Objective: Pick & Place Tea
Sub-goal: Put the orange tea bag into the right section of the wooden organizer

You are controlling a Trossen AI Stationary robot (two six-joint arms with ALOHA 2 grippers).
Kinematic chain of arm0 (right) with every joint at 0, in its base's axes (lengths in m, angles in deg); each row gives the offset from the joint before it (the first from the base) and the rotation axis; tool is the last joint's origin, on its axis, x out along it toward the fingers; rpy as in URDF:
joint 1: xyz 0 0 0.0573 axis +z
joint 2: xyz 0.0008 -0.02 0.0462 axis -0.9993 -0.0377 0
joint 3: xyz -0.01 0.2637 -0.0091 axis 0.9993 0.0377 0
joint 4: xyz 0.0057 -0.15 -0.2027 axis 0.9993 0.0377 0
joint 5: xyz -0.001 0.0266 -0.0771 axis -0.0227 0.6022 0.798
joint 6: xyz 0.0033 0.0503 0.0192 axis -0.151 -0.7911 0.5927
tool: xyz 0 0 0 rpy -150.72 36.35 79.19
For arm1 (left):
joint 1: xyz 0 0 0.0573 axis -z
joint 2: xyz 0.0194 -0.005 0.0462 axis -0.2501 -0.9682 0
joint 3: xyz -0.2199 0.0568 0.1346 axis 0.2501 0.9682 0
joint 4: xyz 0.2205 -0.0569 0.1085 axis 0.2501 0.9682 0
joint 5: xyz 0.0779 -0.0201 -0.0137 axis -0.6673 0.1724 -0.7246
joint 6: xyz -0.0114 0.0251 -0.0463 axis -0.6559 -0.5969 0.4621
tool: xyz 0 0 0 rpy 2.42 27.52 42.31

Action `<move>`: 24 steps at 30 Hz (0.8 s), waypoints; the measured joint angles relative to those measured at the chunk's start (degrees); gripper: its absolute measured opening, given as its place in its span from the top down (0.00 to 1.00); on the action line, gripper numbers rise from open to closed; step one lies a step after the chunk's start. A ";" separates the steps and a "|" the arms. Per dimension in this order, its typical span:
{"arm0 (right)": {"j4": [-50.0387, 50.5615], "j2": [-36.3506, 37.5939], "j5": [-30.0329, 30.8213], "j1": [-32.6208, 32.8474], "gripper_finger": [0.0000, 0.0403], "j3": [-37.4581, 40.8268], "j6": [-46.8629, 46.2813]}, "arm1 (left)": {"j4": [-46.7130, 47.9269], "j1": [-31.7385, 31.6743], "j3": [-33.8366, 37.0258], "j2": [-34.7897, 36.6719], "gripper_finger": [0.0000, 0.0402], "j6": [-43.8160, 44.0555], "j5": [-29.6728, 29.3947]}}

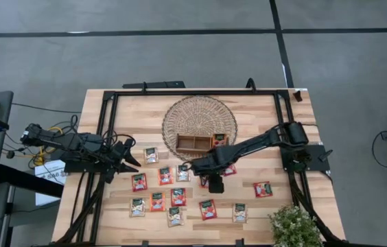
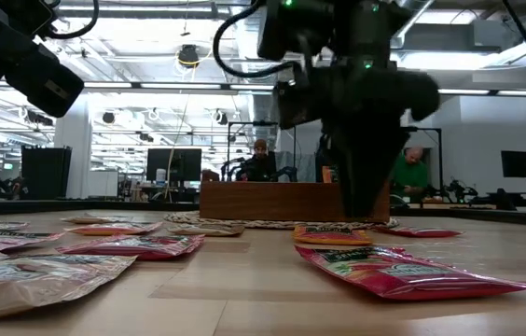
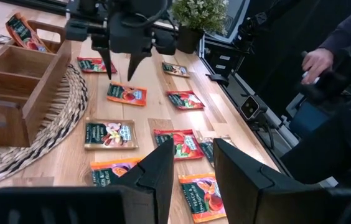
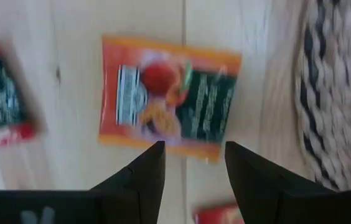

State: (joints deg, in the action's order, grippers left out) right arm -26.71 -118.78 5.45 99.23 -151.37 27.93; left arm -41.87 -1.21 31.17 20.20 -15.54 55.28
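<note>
A: Right gripper [image 4: 190,163], fingers apart, nothing between them. It hangs over the orange tea sachet [image 4: 169,98] lying flat on the table, just beside the woven mat [image 4: 337,93].

B: Sachet's long axis?

A: It appears to run across the finger gap.

B: Other arm?

A: Left gripper [image 3: 193,163] waits far left, fingers apart, empty. Wooden tray [image 1: 195,143] sits beyond, one sachet in it.

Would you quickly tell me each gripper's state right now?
Left gripper: open, empty.
Right gripper: open, empty, above an orange tea sachet.
</note>
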 joint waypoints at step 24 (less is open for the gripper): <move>-4.20 -4.07 -1.97 -2.16 0.64 -0.32 0.55 | 0.34 0.00 0.00 -0.01 0.74 -0.01 0.00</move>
State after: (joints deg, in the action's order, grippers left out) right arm -30.91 -122.84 3.48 97.07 -151.70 28.48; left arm -41.53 -1.22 31.17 20.19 -15.55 55.28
